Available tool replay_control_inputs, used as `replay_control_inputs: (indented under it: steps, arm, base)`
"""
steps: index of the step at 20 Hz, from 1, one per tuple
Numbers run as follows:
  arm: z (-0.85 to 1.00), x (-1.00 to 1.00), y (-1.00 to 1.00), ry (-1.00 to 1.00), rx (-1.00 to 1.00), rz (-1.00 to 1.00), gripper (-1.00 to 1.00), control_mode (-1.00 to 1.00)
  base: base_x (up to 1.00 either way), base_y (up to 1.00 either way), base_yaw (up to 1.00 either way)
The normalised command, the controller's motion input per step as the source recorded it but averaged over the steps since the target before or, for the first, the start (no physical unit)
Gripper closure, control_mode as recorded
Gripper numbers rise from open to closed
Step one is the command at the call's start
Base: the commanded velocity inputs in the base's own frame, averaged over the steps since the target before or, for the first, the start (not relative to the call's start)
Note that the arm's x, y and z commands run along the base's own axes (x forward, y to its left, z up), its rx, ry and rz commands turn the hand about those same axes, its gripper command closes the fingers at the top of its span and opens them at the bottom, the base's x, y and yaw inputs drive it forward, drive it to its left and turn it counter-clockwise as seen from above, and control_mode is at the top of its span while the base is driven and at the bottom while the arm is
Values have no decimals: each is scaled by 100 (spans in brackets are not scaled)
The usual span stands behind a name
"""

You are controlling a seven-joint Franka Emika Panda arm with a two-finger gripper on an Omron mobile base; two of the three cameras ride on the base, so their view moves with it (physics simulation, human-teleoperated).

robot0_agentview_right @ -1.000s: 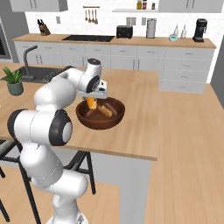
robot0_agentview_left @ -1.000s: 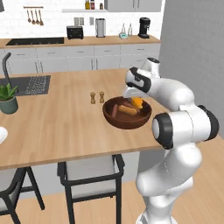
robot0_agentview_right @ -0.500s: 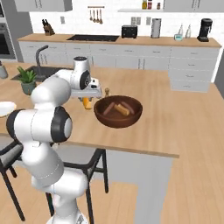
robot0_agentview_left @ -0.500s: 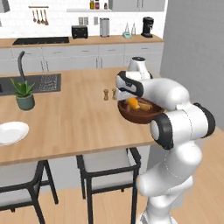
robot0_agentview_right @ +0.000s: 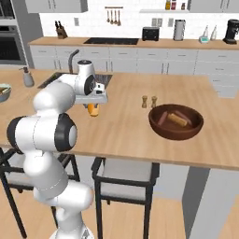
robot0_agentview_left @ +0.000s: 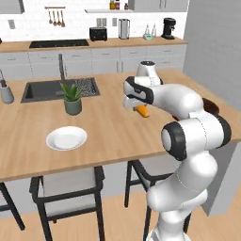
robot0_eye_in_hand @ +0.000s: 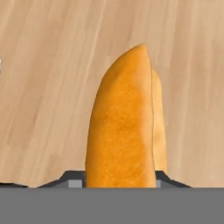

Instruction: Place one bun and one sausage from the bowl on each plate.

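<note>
Left base view: the two-finger gripper of the white arm is seen above the wooden counter, closed on a short orange-tan bread bun that hangs below it, clear of the surface. A plain round white plate lies well to its left, near the counter's front edge, with a small potted green plant behind it beside the dark sink. Right base view: the gripper is shown with the bun clamped between its fingers, well apart from the wide dark brown wooden bowl, in which a slim reddish-brown sausage and a second bun lie; two small shakers stand just behind the bowl. Hand view: the held bun is pinched at its base on both sides, over bare wood.
</note>
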Motion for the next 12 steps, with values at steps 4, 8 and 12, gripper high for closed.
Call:
replay_control_inputs:
  steps: [4, 8, 12]
  arm:
    - [0, 0, 0, 0, 0, 0, 100, 100]
    - [0, 0, 0, 0, 0, 0, 100, 100]
    - [0, 0, 0, 0, 0, 0, 100, 100]
  base:
    - [0, 92, -4]
    - [0, 89, -2]
    - [1, 83, 0]
